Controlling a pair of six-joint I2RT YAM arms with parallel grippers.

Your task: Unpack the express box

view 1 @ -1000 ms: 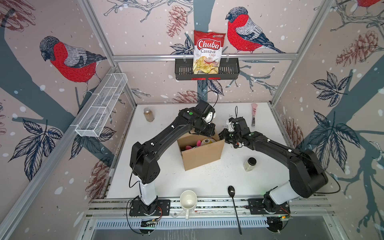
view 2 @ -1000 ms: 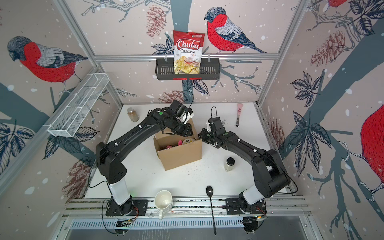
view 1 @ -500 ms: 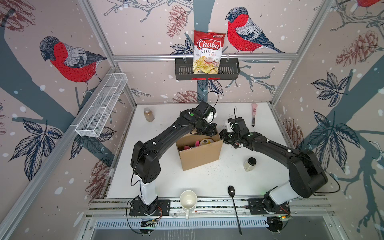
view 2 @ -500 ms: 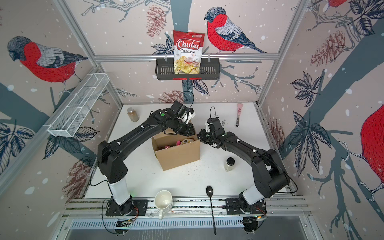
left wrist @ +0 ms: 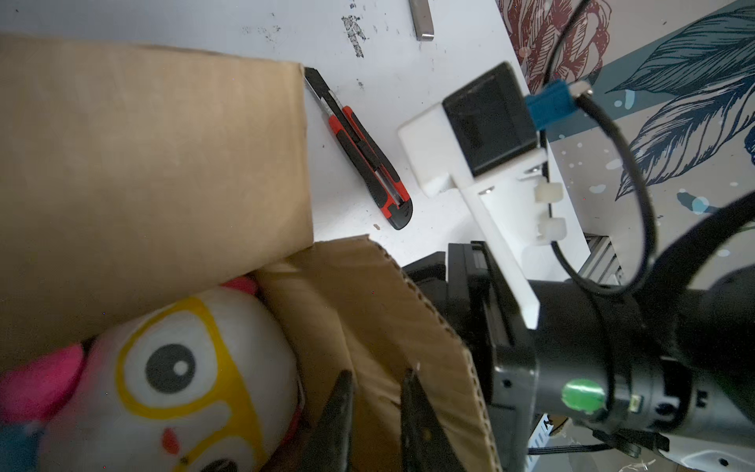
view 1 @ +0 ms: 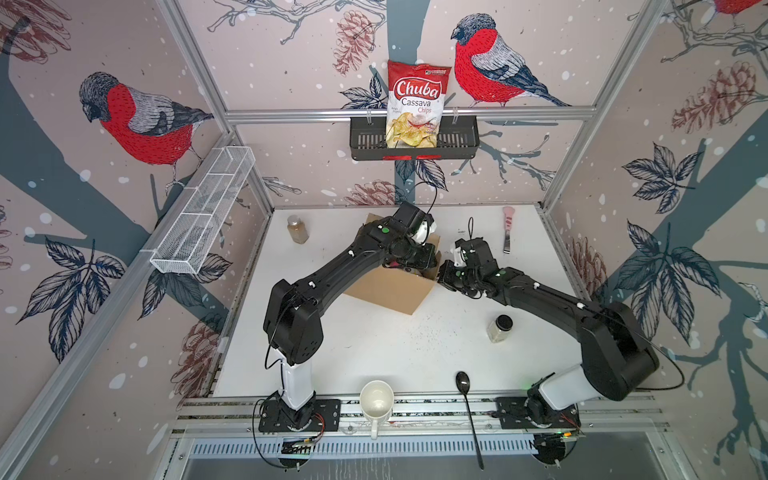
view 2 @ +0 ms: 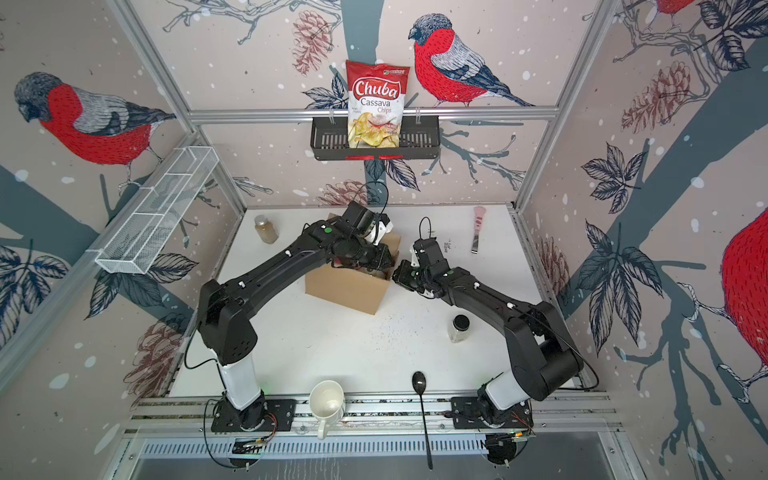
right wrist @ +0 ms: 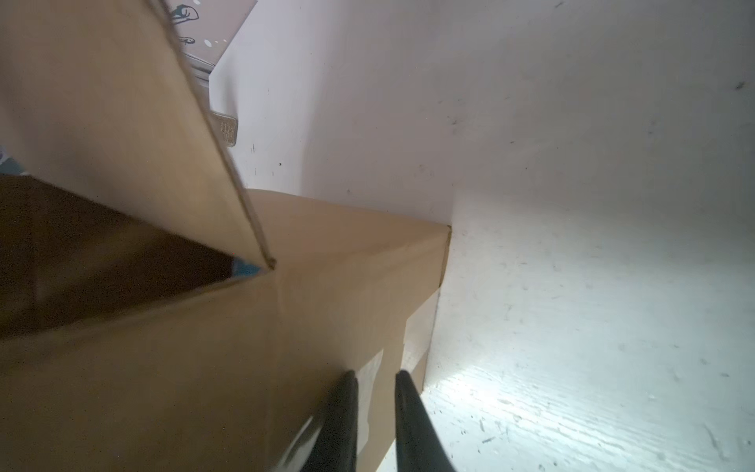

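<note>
The express box, a brown carton with its flaps up, stands mid-table, turned corner-forward. My left gripper reaches into its opening at the right flap. Its jaws stand a little apart over the flap's inner face, with nothing between them. A white plush toy with a yellow-ringed eye and pink parts lies inside, beside the fingers. My right gripper is outside, against the box's taped right wall. Its jaws are almost together and empty.
A red and black box cutter lies on the table to the right of the box. A mug and a black spoon lie at the front edge. A jar, a brown bottle and a pink-handled tool stand around. A black wall basket holds chips.
The box has slid a little to the left and turned, and my left arm now covers its opening. My right gripper has stayed at the box's right side.
</note>
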